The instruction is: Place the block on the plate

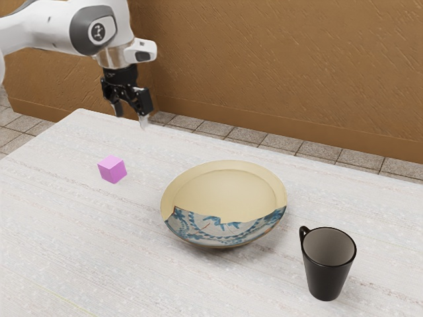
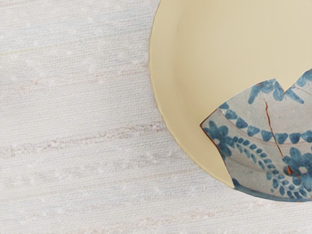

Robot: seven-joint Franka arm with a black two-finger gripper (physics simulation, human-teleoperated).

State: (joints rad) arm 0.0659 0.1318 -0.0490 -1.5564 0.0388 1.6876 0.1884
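High over the table's far side in the exterior view, my gripper (image 1: 131,119) is open, its two fingers apart with nothing between them. The pink block (image 1: 112,170) rests on the white table, below the gripper and apart from it. Toward the exterior view's right from the block lies the round plate (image 1: 225,188), cream with a blue-patterned part, and its inside is bare. In the wrist view, part of the same plate (image 2: 195,63) shows on the pale surface.
A tall black mug (image 1: 326,274) with a handle stands beyond the plate toward the exterior view's right, near the front. The white table (image 1: 59,231) has its far edge close to a brown wall (image 1: 277,66), with floor tiles between them.
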